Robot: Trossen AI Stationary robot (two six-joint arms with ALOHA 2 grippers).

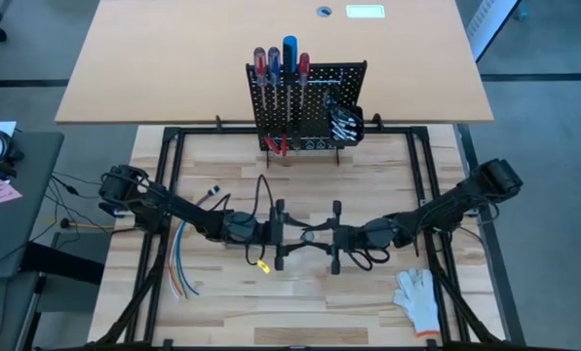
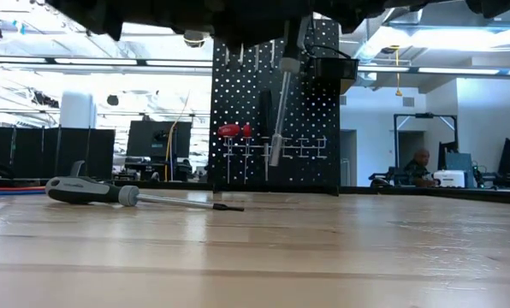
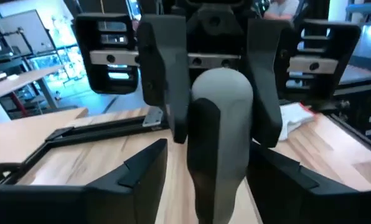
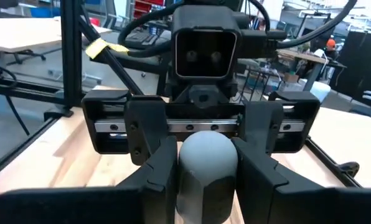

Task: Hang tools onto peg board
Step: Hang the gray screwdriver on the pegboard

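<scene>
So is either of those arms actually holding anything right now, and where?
Yes: the right pincer grips a grey-handled tool by its rounded handle end; the left pincer stands open around it.

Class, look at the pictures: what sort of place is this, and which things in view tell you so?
Probably a robotics lab or workshop: a wooden workbench with a peg board of tools, and in the low view rows of dark monitors under ceiling strip lights.
</scene>
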